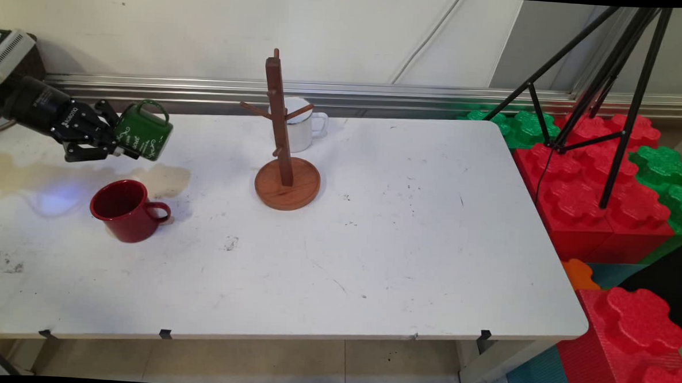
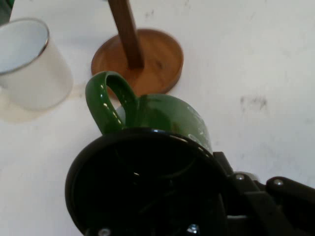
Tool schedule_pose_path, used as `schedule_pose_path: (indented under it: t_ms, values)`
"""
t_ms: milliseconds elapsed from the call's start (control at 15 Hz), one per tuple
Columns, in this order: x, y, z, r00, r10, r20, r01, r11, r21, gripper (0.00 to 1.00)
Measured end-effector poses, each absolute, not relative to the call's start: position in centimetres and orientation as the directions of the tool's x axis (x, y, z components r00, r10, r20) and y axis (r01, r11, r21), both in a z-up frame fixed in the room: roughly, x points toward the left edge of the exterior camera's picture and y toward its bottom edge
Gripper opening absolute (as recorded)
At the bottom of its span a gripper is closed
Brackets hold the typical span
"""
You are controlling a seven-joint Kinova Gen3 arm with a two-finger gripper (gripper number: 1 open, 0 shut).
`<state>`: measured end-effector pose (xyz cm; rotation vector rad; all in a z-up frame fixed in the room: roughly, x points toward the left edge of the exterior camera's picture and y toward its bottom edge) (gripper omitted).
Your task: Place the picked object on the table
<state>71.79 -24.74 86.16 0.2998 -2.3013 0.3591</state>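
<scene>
The red mug (image 1: 126,210) stands nearest on the table (image 1: 372,262), at about 8 o'clock from the rack (image 1: 285,149). Above it, at 9 o'clock from the rack, the gripper (image 1: 118,141) is clenched on the rim of the green mug (image 1: 144,130) and holds it in the air, tilted, handle up. To keep this grip well, I think it must stay firm and level. Farthest, a white mug (image 1: 303,123) stands behind the rack.

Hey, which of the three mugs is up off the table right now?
The green mug. The pincer holds it tipped sideways in the air, while the red mug and the white mug both stand on the table.
</scene>
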Motion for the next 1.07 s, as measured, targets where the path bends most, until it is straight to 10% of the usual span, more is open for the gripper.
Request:
schedule_pose_path:
  t_ms: [1067]
  values:
    - [75.1, -26.2, 82.7, -0.894, 0.048, 0.446, -0.101, 0.947, -0.304, 0.00]
